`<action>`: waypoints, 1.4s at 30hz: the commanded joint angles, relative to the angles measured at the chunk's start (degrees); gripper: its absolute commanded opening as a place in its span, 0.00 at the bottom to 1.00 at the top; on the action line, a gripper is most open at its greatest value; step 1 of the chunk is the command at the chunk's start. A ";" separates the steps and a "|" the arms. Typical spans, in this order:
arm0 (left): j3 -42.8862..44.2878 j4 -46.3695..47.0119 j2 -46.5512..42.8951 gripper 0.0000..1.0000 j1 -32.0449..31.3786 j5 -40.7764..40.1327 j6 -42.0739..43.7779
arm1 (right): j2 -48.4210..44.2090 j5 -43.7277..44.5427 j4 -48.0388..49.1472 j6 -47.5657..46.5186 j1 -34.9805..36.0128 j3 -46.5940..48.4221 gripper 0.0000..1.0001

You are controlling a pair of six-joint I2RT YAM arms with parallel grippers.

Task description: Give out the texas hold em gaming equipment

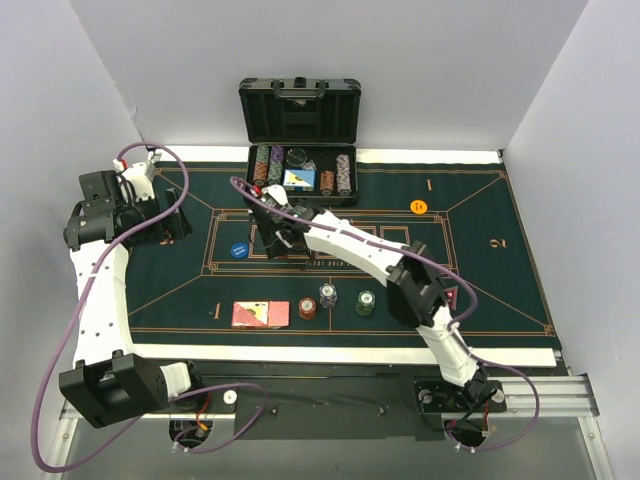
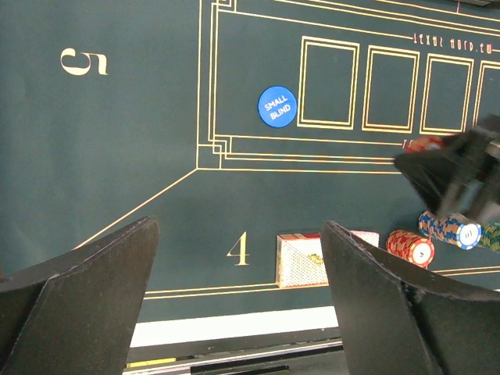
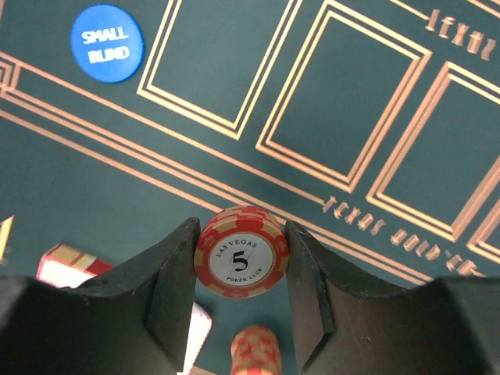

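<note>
R gripper: clamped on a short stack of red chips, pinched edge-to-edge, just right of and nearer than the blue disc; prob. in carry to a player's spot.
L gripper: jaws wide, nothing held, parked left of blue disc, likely to keep out of the R arm's way.
Cards: backs up, near side of blue disc.
3 chip stacks: near-right of blue disc.
Orange disc: far right of blue disc.

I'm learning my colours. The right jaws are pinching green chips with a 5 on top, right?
Not green: the chips in the right jaws are red, with a 5 on top. The right wrist view shows it.
</note>
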 commanded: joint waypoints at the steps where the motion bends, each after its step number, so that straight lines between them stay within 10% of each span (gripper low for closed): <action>1: 1.34 2.25 0.80 0.96 0.53 1.80 0.06 | 7.45 -3.69 -2.44 -1.46 -1.36 6.56 0.18; 24: 1.08 3.13 1.68 0.96 0.53 2.42 0.23 | 21.78 -7.73 2.83 -0.23 -3.92 17.46 0.20; 34: 1.07 2.69 0.80 0.96 0.62 2.16 0.23 | 21.09 -8.79 2.92 -0.14 -4.00 17.03 0.65; 42: 2.04 1.99 0.63 0.96 0.53 2.07 -0.12 | 11.16 -4.23 2.48 -1.63 -4.44 12.65 0.75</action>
